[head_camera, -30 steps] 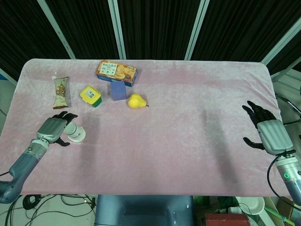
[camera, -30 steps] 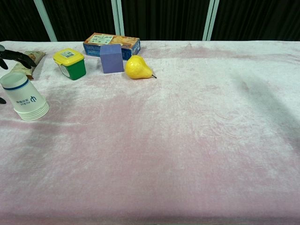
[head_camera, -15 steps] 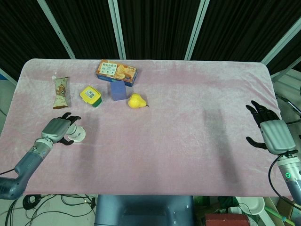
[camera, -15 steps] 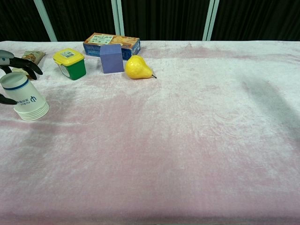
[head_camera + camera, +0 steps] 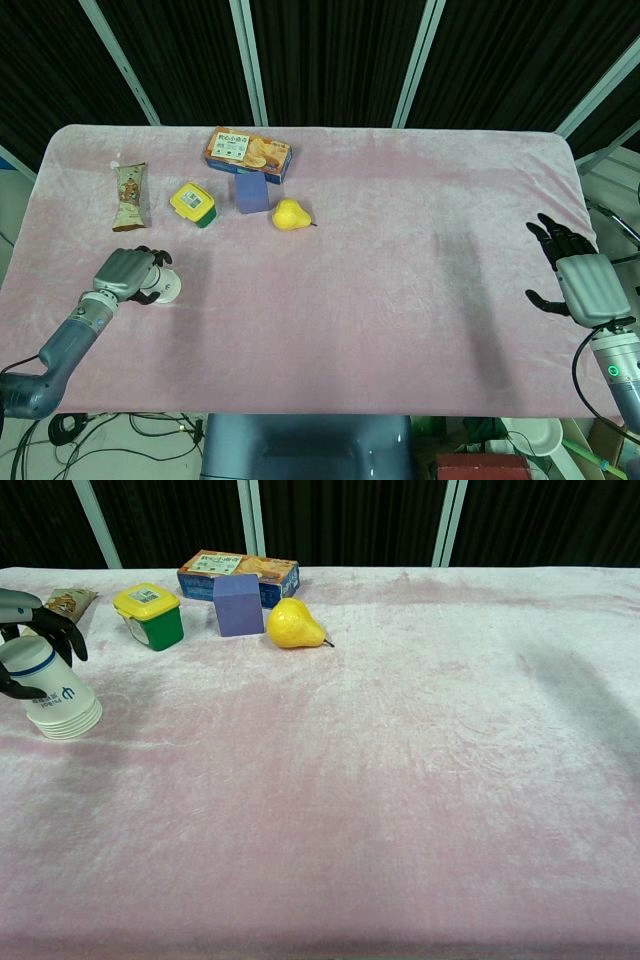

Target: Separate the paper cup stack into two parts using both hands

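The stack of white paper cups with a blue band (image 5: 52, 690) stood upside down, rims on the pink plush tablecloth (image 5: 400, 780), at the near-left of the cloth. The left hand (image 5: 127, 272) was wrapped around the upper cups, dark fingers (image 5: 60, 630) curled over the far side and a thumb at the near side. Whether it had firm contact could not be confirmed. The right hand (image 5: 578, 280) hovered, fingers spread and holding nothing, at the cloth's right edge, well apart from the stack.

Risks, as judged:
- Thin paper walls would likely buckle under a hard squeeze, locking the nested cups together.
- A one-handed lift would probably carry the whole stack, since the cups nest tightly; the right hand must cross the table first.
- The soft pile gives an uneven footing, so a sideways push could tip the stack.

Beyond the stack lay a glossy brown snack wrapper (image 5: 129, 195). Further right of the stack stood a green tub with a yellow lid (image 5: 150, 615), a matte purple cube (image 5: 238, 605), a smooth yellow pear (image 5: 293, 625) and an orange-and-blue biscuit box (image 5: 238, 572).
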You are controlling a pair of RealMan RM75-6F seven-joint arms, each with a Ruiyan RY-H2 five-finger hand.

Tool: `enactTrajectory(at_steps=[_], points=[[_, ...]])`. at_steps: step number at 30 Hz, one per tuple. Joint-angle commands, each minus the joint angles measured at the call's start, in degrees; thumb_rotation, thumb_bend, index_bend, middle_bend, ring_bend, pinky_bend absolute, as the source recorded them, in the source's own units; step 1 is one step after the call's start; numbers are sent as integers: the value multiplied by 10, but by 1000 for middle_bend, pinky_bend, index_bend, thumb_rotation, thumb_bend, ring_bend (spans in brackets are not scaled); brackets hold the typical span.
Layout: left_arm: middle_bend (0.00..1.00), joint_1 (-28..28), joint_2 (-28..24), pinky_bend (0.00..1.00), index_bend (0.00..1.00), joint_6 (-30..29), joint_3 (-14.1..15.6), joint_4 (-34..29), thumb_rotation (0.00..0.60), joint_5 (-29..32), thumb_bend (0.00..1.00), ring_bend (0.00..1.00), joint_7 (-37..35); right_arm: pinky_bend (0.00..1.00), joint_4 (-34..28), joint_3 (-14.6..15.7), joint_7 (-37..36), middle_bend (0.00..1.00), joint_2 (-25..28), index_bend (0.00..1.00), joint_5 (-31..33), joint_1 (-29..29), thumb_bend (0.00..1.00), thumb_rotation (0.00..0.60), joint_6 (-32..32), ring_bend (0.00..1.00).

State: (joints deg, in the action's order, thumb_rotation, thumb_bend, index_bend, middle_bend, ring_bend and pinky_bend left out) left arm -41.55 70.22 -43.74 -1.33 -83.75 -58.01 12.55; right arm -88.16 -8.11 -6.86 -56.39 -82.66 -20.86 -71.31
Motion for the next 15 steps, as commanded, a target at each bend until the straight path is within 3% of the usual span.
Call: enactTrajectory(at_steps=[1, 9, 12, 15], points=[[450, 4, 7, 573, 387, -14, -1, 8, 600, -11, 386, 330, 5, 178, 0, 0, -3, 0, 1, 34, 1, 1, 131, 600, 1, 90], [514, 6, -1, 610, 504, -27, -5, -5, 600, 9, 416, 382, 36, 178, -1, -6, -6, 0, 8, 34, 3, 1, 129, 600, -4, 90], [514, 5, -9, 615, 506, -30, -24, -37, 600, 16, 417, 383, 14, 178, -7, -11, -6, 0, 11, 34, 1, 1, 130, 600, -12, 90], [514, 5, -17, 615, 506, -24, -61, -83, 600, 18, 416, 383, -55, 178, -14, -15, -4, 0, 15, 39, -6, -1, 130, 600, -18, 90]])
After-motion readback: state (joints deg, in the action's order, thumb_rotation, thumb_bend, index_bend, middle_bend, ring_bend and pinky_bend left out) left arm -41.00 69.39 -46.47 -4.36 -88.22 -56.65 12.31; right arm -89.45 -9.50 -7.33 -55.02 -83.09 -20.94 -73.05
